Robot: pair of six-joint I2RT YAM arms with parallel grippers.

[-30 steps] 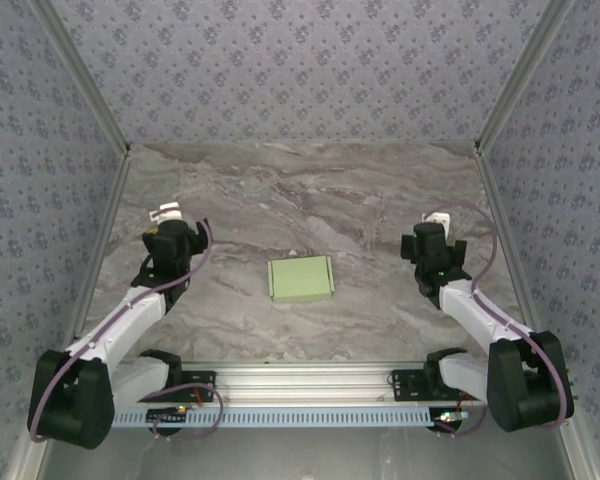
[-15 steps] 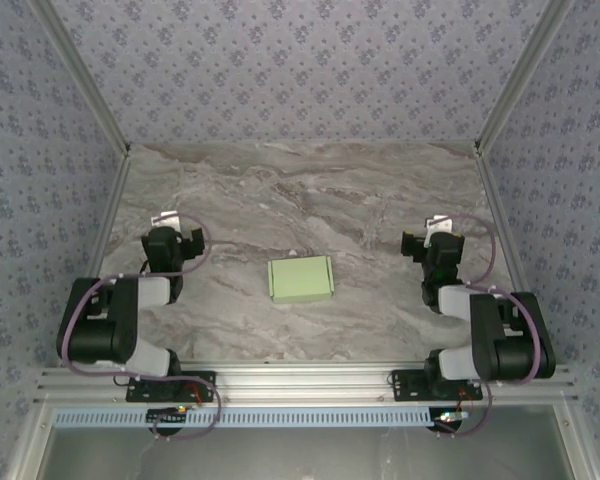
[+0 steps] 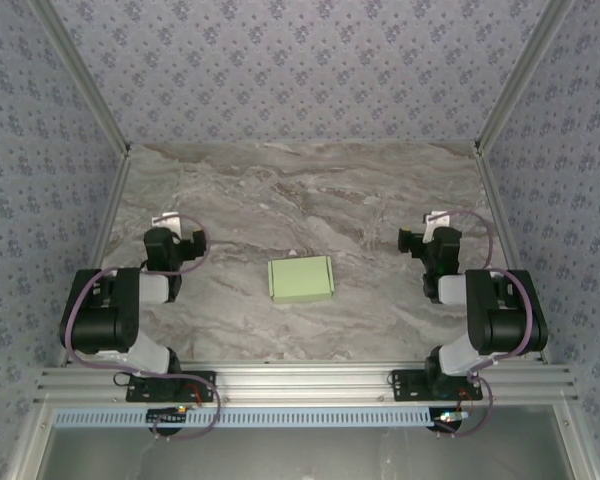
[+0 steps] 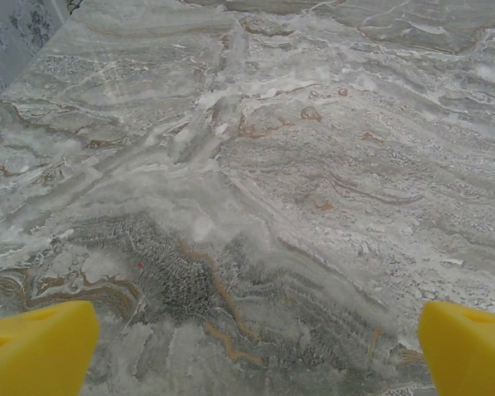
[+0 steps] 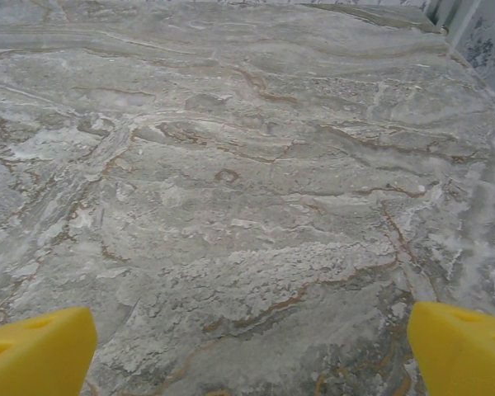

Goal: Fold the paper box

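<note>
From above, the paper box is lying flat as a small, closed-looking rectangle in the middle of the table, between the two arms and well apart from both. Nothing is pressing on it, so I judge that its thin card flaps may be working loose. A fresh push from one finger alone could also send it sliding over the smooth marble instead of creasing it. The left gripper and the right gripper are sitting out to either side. Each arm is resting tightly folded over its base, with its wrist pointing toward the far wall. In the left wrist view, the yellow fingers are standing wide apart at the bottom corners, showing bare marble between them and holding nothing. In the right wrist view, the fingers are likewise standing wide apart over bare marble, gripping nothing.
</note>
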